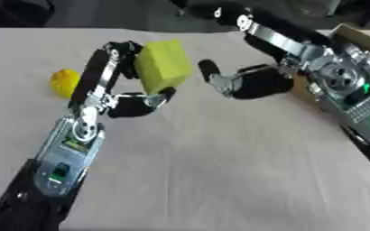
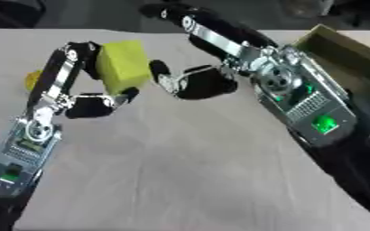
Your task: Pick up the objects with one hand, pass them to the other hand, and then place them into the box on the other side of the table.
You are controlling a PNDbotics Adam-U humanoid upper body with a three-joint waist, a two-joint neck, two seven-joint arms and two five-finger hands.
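Through my left eye, my left hand (image 1: 129,97) holds a yellow-green block (image 1: 163,66) above the counter (image 1: 219,171), fingers curled against its left side and thumb pressed under its lower edge. The block looks spongy, matte and squarish, with soft corners. My right hand (image 1: 239,82) sits just beside it, to its right, a small gap between; its dark fingers are stretched wide open, holding nothing, and one finger points up toward the block. A small rounded yellow-orange thing (image 1: 63,82) lies on the counter behind my left arm. The counter wears a pale cloth with faint creases.

Through my right eye, the cardboard box (image 2: 339,49) shows more fully at the far right edge, brown, open-topped and thin-walled, well apart from the block. Here my left arm hides most of the yellow-orange thing.
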